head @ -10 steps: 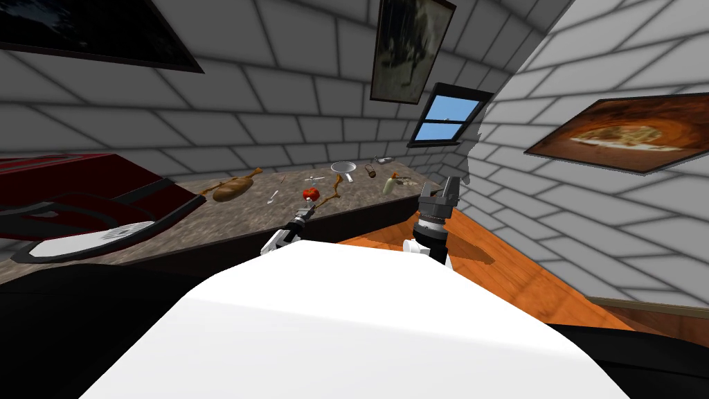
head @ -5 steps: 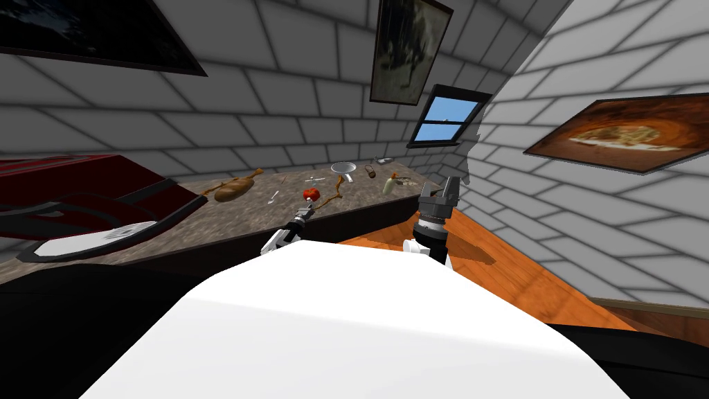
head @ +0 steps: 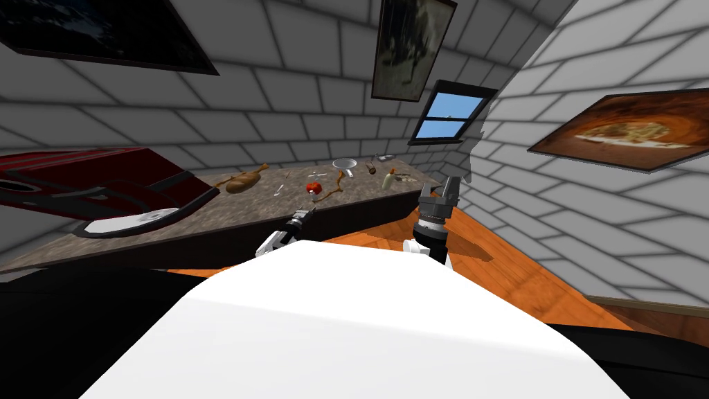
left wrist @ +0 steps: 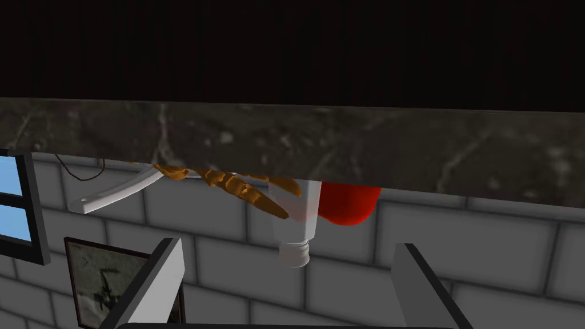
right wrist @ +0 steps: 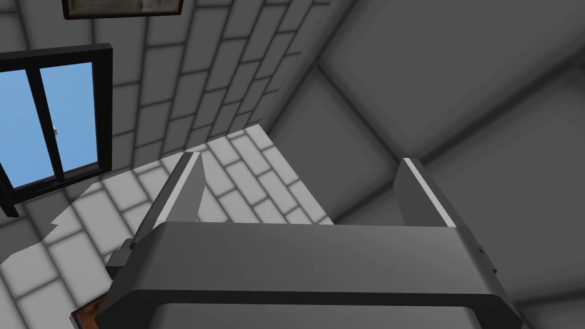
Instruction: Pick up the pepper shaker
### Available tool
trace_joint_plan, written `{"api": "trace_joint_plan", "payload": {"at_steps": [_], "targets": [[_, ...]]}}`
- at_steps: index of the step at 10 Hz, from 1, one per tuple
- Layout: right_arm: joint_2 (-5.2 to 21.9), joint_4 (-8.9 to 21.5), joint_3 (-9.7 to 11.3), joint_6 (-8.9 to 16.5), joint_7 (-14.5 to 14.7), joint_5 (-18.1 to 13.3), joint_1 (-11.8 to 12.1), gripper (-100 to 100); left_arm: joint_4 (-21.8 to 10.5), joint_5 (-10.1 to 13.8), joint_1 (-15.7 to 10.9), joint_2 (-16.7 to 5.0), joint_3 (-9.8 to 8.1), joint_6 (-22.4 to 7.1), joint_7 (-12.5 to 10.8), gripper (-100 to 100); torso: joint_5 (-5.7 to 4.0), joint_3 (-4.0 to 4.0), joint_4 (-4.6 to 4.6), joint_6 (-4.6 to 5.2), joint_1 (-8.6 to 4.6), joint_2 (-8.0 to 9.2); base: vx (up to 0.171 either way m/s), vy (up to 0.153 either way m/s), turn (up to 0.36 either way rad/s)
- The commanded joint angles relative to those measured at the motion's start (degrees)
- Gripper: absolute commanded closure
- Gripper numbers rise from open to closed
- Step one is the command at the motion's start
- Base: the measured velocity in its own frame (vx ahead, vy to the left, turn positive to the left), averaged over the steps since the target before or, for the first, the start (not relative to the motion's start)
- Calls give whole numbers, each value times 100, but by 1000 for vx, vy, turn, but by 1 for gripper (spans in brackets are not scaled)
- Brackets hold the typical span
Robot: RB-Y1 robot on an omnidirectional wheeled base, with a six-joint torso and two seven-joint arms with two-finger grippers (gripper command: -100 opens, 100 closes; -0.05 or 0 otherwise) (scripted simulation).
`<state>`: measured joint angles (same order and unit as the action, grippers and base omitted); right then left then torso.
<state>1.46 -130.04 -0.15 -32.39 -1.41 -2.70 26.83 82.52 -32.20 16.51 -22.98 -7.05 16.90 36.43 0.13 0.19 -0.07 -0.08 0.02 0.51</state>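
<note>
Pepper shaker [left wrist: 295, 228]: pale white, narrow neck and cap, standing on the counter [head: 228, 208] straight out from your left gripper [head: 307, 212]. It lines up with the gap between the fingers but lies beyond their tips, with the counter's front edge between. You have nothing gripped; the left fingers stand wide apart, low in front of that edge.

Right gripper [head: 449, 183]: raised off the counter's right end, fingers apart, empty.

Counter top is speckled grey-brown stone over a dark front. Touching or just beside the shaker: a red round thing [head: 315, 187]; whether they touch, you cannot tell. A knobbly brown twig-like piece [head: 337, 185] crosses in front of the shaker in the left wrist view.

Further along the top:
- brown loaf-shaped lump [head: 242, 182], left of the red thing
- light grey pan [head: 343, 166] near the back wall
- small dark item [head: 370, 167] beside the pan
- pale bottle [head: 389, 180] toward the right end

Far left: a dark red appliance [head: 83, 187] on the counter.

Room: orange wood floor [head: 498, 256], grey block walls, a dark-framed window [head: 446, 114] showing blue.
</note>
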Motion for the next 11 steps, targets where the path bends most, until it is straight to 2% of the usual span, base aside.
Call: {"api": "trace_joint_plan", "payload": {"at_steps": [1,4,6,7,8,11], "targets": [[0,0,0,0,0,0,0,0,-185,-103,-7,-57,-29,116,218,-100,0,0,0,0,0,0,-196,-112,42],[0,0,0,0,0,0,0,0,-401,-244,6,-165,-86,291,524,-100,-1,-3,-1,0,-1,-5,-178,-77,55],[1,0,0,0,0,0,1,0,-508,-297,28,-206,-160,431,701,-100,2,-10,-3,1,16,-19,-114,-16,53],[1,0,-1,0,0,0,1,0,-496,-247,20,-31,-188,538,699,-100,5,-18,-6,0,27,-33,35,53,41],[2,0,-1,0,0,0,3,0,-481,-232,15,27,-182,549,679,-100,8,-40,-13,2,44,-75,118,80,-3],[2,-1,-2,-1,0,0,5,0,-344,-137,-26,400,-122,579,525,-100,12,-87,-32,4,56,-153,199,67,-23]]}}
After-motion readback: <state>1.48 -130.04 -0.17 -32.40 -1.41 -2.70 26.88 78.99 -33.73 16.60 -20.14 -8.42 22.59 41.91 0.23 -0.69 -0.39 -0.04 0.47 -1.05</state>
